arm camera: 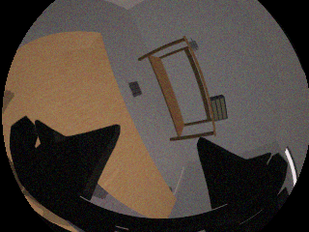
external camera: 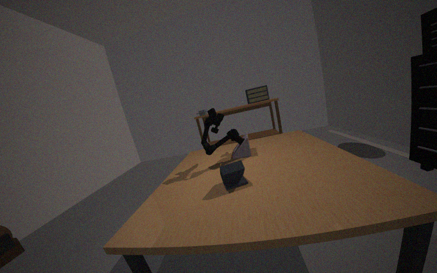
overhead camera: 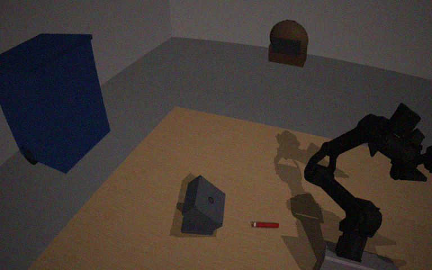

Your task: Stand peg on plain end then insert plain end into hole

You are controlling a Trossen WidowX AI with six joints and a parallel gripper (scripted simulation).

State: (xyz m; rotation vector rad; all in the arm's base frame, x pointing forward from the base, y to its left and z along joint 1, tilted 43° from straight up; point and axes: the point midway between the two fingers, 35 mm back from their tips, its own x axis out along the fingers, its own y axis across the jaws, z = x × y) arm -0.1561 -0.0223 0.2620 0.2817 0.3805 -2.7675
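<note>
The red peg lies flat on the table between the panel and the arm's base. Its white band is near the end that faces the panel; the plain end faces the base. The peg cannot be made out in the exterior view. The dark grey sloped panel stands on the table, with one round hole in its sloped face. My gripper is open with nothing between its fingers. It is raised well above the table, far from the peg, at the right edge of the top view.
The arm's pale wedge-shaped base stands on the table beyond the peg from the panel. A large blue object and a brown domed object are beyond the table's edges. A wooden bench stands behind the arm.
</note>
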